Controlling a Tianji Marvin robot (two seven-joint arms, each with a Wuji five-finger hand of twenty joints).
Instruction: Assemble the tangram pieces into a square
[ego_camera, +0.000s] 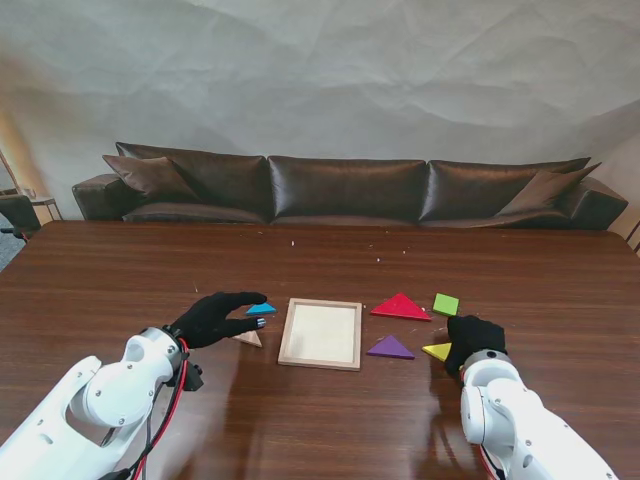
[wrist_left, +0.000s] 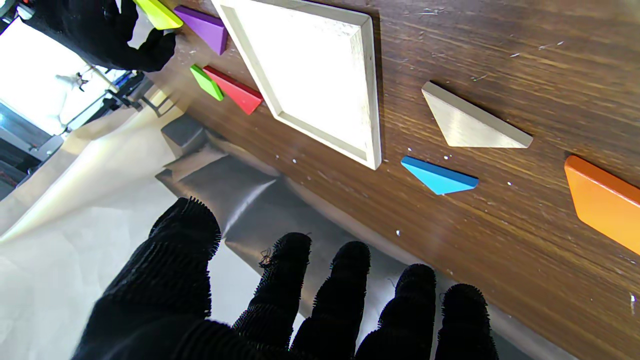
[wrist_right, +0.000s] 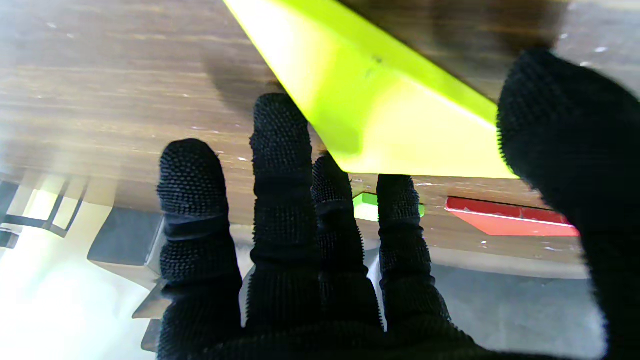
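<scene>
My right hand (wrist_right: 320, 260) curls on the yellow triangle (wrist_right: 380, 115), thumb and fingers bracketing it to lift. My left hand (wrist_left: 280, 305) hovers spread and empty beside the wooden tray's (ego_camera: 288, 340) left edge.

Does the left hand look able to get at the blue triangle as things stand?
Probably yes. The left hand is open with its fingers beside the blue triangle, which lies flat on bare table outside the wooden tray, nothing covering it.

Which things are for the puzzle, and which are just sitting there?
For the puzzle: wooden tray, blue triangle, plain wooden triangle, orange piece, red triangle, green square, purple triangle, yellow triangle.

Just there: brown sofa, table.
</scene>
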